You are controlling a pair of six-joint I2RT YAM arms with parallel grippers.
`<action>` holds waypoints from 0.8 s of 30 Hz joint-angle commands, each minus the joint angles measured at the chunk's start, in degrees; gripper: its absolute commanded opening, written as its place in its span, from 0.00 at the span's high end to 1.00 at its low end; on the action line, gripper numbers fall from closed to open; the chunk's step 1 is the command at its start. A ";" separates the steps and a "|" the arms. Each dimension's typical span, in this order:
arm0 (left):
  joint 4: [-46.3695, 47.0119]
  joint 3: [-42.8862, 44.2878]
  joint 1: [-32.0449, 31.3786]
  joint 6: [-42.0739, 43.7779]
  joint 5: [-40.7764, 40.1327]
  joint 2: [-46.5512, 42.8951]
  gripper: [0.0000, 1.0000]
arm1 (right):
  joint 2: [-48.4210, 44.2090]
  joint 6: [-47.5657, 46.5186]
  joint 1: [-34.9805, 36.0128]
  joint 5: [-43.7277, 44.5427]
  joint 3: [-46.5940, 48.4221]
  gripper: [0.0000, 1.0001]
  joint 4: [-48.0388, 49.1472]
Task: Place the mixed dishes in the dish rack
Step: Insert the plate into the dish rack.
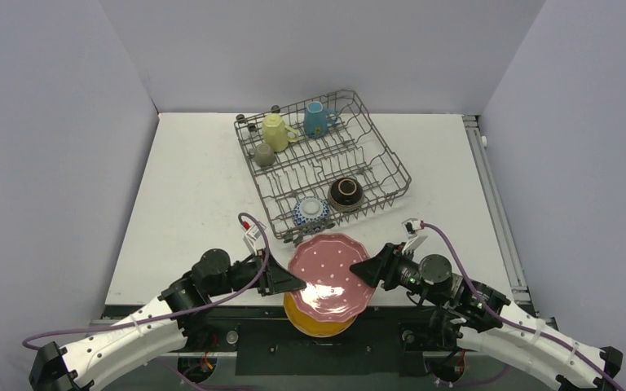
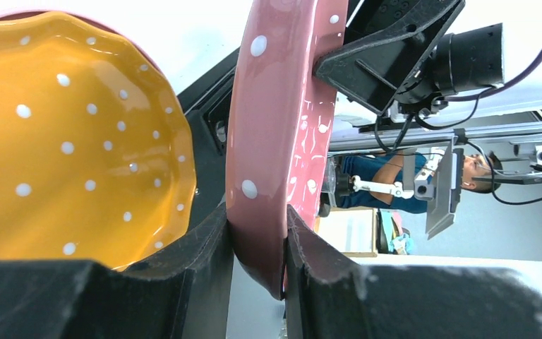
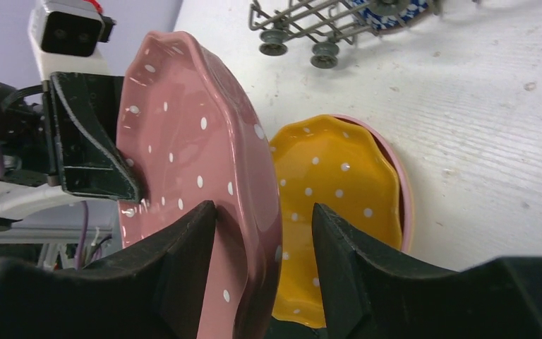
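Observation:
The pink white-dotted scalloped plate (image 1: 330,273) is held tilted above the table's near edge. My left gripper (image 1: 297,283) is shut on its left rim; in the left wrist view both fingers press that rim (image 2: 256,215). My right gripper (image 1: 359,270) stands open astride the opposite rim (image 3: 265,208), one finger against the plate's face and the other clear of it. Below lies an orange dotted plate (image 1: 318,326), stacked on another pink-rimmed plate (image 3: 404,191). The grey wire dish rack (image 1: 318,167) holds a pale-yellow mug (image 1: 275,130), a light-blue mug (image 1: 316,120) and a small olive mug (image 1: 264,155).
A dark-brown bowl (image 1: 346,193) and a blue-white patterned bowl (image 1: 310,211) sit in the rack's near corner, just beyond the lifted plate. The rack stands at an angle on small wheels (image 3: 317,55). White walls enclose the table on the left, back and right.

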 commanded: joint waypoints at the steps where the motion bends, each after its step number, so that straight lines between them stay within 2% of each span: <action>1: 16.21 2.09 0.35 -2.89 3.04 -1.84 1.00 | -1.13 0.45 -1.39 -5.56 -1.17 0.51 8.62; 8: 18.52 1.76 0.35 -3.43 3.97 -1.47 1.00 | -1.69 3.85 -5.43 -16.05 -4.94 0.56 18.91; 12: 19.18 1.73 0.35 -3.44 4.39 -1.10 1.00 | -1.93 4.49 -6.92 -17.91 -5.09 0.60 19.87; 18: 19.66 1.82 0.31 -3.27 4.65 -0.38 1.00 | -0.75 4.68 -6.97 -18.98 -5.21 0.76 21.08; 22: 19.22 2.17 0.35 -3.03 5.06 -0.16 1.00 | -0.06 4.66 -7.04 -19.47 -5.28 0.96 22.15; 24: 18.15 2.51 0.40 -2.69 5.00 -0.06 1.00 | 0.15 4.33 -7.04 -19.38 -5.03 1.00 21.99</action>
